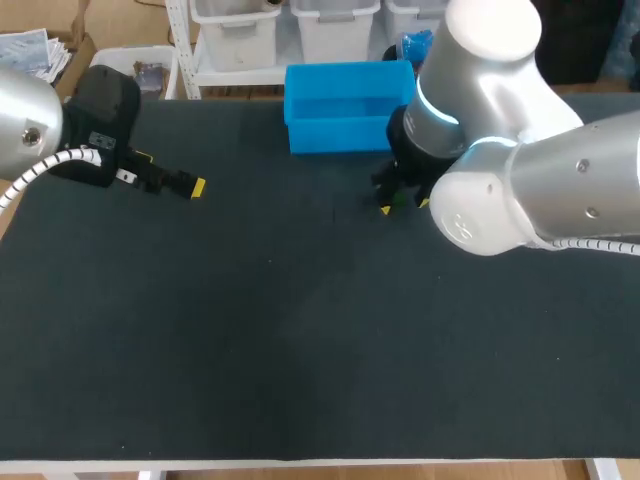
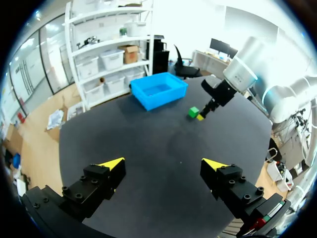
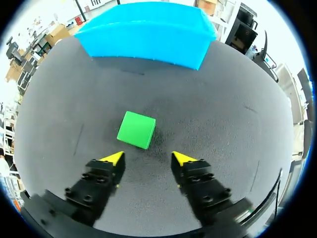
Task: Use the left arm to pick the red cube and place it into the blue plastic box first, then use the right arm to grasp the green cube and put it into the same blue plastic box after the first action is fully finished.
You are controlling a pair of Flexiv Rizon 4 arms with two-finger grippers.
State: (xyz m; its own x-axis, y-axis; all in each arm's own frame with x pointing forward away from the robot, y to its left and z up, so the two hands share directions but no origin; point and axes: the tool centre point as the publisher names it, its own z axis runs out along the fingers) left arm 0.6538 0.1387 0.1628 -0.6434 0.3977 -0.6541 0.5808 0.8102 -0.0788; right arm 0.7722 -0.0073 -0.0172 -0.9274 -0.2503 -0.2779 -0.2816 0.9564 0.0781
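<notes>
My right arm's big pale elbow [image 1: 520,190] fills the right side of the head view, at about 3 o'clock over the tabletop [image 1: 300,350]. Its right claw [image 3: 147,158] hangs low with the fingers spread and nothing between them. The green cube [image 3: 136,129] lies flat on the mat just ahead of the yellow tips, a touch toward 11 o'clock from the claw, not yet between the fingers. Beyond it, at 12 o'clock on the tabletop, stands the blue plastic box [image 3: 148,34], apart from the cube. The left claw [image 2: 163,163] hovers near 10 o'clock, well apart from the box, spread and empty. The red cube shows nowhere on the tabletop, and what can be seen of the box's inside shows no red either. So I judge the first placement done, with the cube hidden behind a wall. The second half has barely begun: the green cube has yet to be pinched, lifted, carried over the rim and dropped.
</notes>
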